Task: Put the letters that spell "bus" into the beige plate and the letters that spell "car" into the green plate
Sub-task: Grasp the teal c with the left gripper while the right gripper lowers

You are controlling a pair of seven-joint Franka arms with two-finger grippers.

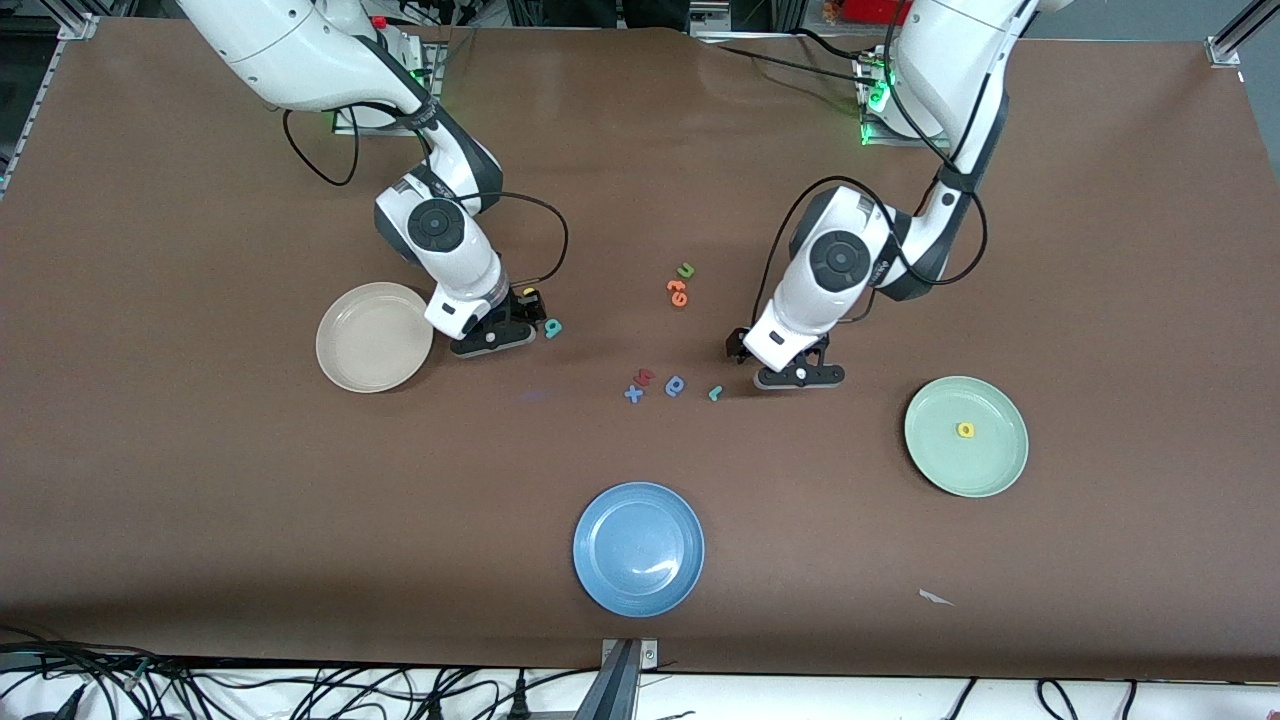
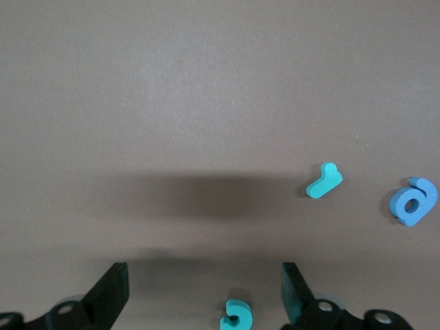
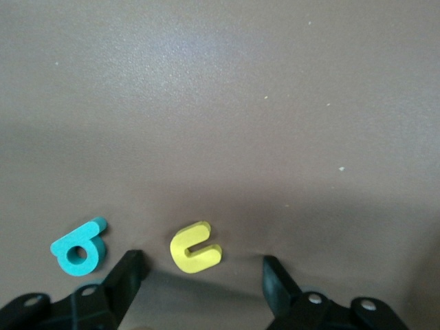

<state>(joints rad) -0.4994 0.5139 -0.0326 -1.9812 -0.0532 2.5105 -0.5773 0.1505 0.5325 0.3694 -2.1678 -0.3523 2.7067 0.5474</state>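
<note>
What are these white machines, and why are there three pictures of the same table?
They are two robot arms. One picture comes from a camera high above the table; each of the other two comes from a camera on one arm's wrist.

The right gripper is low over a yellow "u", its fingers open around it, beside a teal "b" and the beige plate. The left gripper is open over a teal "c", close to a teal "r". Nothing is held.

The green plate has a yellow letter in it. A blue plate and other small letters also lie there.
</note>
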